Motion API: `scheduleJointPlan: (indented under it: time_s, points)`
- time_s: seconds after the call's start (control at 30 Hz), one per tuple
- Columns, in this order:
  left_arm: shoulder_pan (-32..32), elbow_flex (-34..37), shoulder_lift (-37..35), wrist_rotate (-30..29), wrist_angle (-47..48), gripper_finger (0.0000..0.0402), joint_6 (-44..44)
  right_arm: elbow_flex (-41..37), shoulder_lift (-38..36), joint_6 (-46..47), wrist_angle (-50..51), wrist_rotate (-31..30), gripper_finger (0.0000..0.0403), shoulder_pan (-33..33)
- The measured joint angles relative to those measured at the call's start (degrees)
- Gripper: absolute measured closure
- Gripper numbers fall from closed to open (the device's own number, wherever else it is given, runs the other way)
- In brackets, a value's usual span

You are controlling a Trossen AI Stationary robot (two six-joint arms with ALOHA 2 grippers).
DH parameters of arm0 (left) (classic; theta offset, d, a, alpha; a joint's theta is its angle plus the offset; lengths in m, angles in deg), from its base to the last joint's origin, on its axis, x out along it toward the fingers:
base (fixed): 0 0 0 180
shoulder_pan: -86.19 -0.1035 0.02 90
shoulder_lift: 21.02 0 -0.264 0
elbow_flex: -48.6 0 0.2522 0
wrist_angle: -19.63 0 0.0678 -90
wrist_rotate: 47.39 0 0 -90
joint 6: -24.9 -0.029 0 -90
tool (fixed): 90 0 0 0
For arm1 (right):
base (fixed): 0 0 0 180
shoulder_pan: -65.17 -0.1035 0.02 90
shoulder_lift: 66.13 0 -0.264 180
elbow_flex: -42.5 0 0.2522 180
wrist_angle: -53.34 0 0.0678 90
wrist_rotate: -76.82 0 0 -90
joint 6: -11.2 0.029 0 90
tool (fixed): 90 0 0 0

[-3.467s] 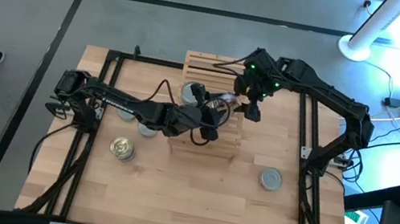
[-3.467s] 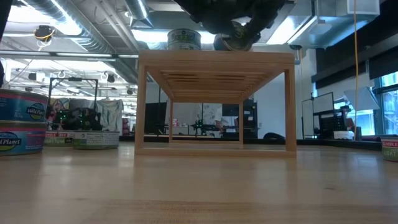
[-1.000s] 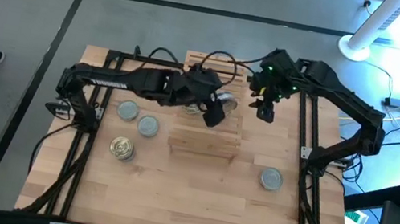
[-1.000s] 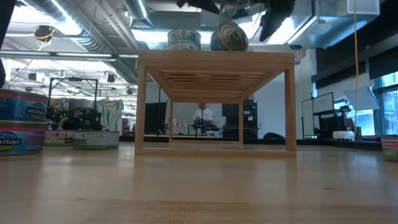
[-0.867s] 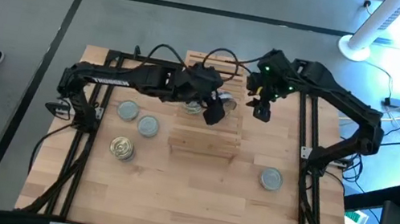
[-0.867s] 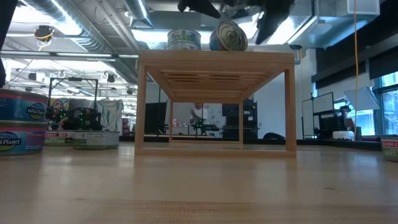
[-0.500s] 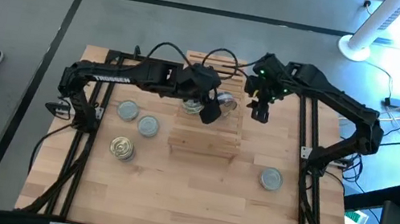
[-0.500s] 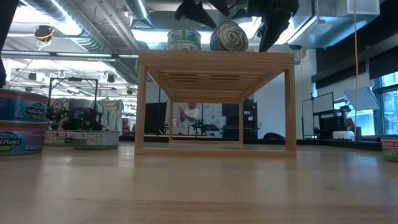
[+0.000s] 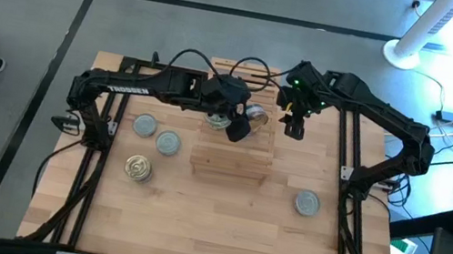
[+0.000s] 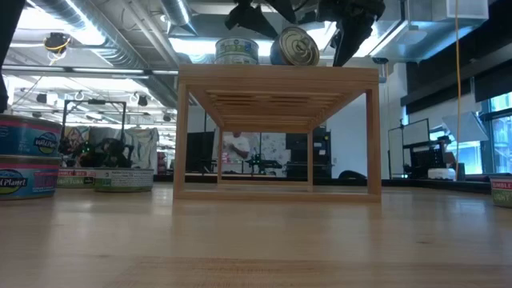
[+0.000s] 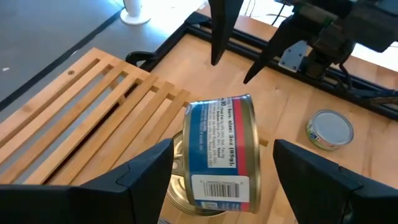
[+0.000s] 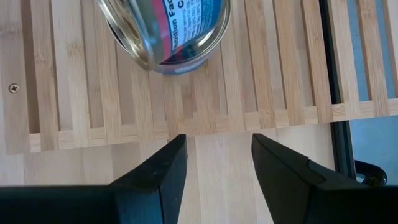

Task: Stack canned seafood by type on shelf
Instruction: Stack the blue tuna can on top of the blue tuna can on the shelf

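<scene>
On the slatted shelf (image 9: 241,152) a tin with a blue and red label (image 11: 224,149) stands tilted on its rim, its golden top (image 10: 299,46) facing the near side. It rests on a flat tin (image 11: 183,186) beneath it. Another tin (image 10: 237,50) sits upright on the shelf top to the left. My left gripper (image 11: 222,146) is open, with a finger on either side of the tilted tin and clear of it. Over the shelf's right edge my right gripper (image 12: 217,155) hangs open, with the tilted tin (image 12: 168,31) just ahead of it.
Left of the shelf, two grey-topped tins (image 9: 145,125) (image 9: 168,142) and a golden-topped tin (image 9: 138,169) lie on the table. One more tin (image 9: 307,202) lies to the shelf's near right. The near half of the shelf top is bare. Black frame rails (image 9: 343,156) run along both table sides.
My right gripper has sunk a little toward the shelf top, and my left has risen a little. My left gripper has also tipped further down around the tilted tin. The tins have kept still.
</scene>
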Motion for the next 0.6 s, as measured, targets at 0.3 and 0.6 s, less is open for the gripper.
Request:
scheduleJointPlan:
  time_s: [0.3, 0.6]
  points:
    - [0.0, 0.0, 1.67, 0.09, 0.44, 0.013, 0.68, 0.0, 0.0, 0.0, 0.03, 0.03, 0.0221, 0.0]
    - [0.0, 0.0, 2.38, 0.09, 1.04, 0.0141, 0.72, 0.0, 0.0, -0.02, 0.05, 0.07, 0.0221, 0.0]
